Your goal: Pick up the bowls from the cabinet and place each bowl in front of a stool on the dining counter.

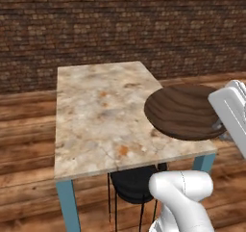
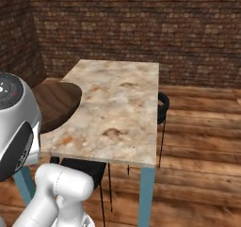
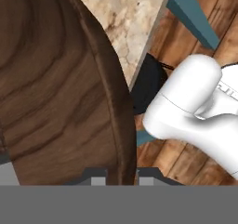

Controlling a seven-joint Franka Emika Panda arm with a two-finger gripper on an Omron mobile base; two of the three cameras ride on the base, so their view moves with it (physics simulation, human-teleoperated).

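Note:
The wide dark brown wood-grained bowl (image 1: 185, 111) hangs over the near right edge of the dining counter (image 1: 101, 115), part of it past the edge. My gripper (image 3: 122, 176) is shut on the bowl's rim (image 3: 116, 125), one fingertip on each side of it. From the right base the bowl (image 2: 54, 103) sits at the left edge of the counter (image 2: 117, 108), behind my arm. A black stool (image 1: 134, 184) stands under the counter's near end. I cannot tell whether the bowl touches the top.
Another black stool (image 2: 163, 107) stands at the counter's far long side. A brick wall (image 1: 120, 24) closes the back. Wooden floor (image 1: 24, 130) surrounds the counter, which stands on slim teal legs (image 1: 68, 202). My own white arm crowds the near side.

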